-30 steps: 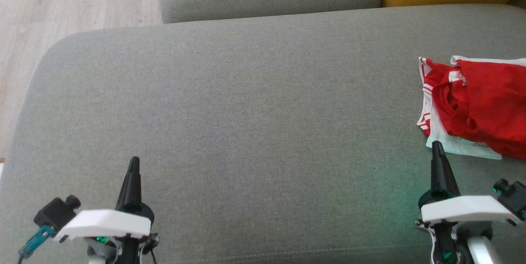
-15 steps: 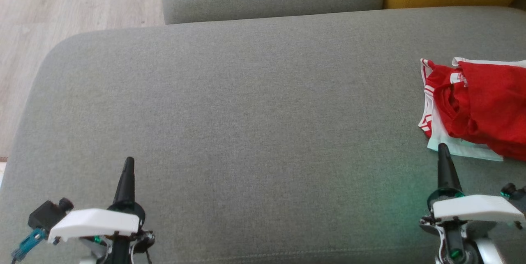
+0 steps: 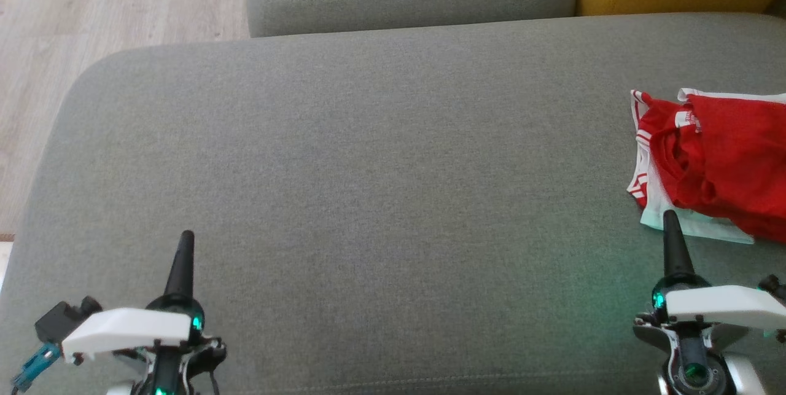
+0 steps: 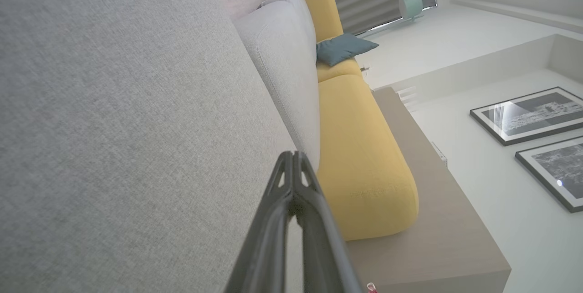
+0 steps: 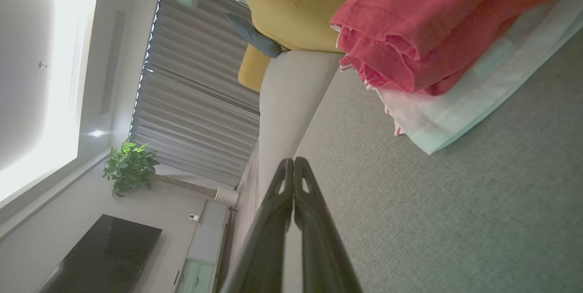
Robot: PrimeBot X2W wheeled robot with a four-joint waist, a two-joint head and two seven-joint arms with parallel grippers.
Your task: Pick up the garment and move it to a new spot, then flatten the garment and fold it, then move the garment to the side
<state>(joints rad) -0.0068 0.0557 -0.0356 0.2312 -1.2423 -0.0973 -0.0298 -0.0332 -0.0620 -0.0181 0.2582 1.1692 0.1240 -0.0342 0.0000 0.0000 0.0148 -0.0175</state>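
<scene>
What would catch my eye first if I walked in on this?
A crumpled red garment lies on paler folded cloth on the right of the wide grey sofa seat. Two dark pointed tools rise from the bottom, both shut: the left tool over bare fabric, the right tool with its tip at the pile's near corner.

Left gripper (image 3: 185, 236) drifted left; right gripper (image 3: 670, 217) right.
</scene>
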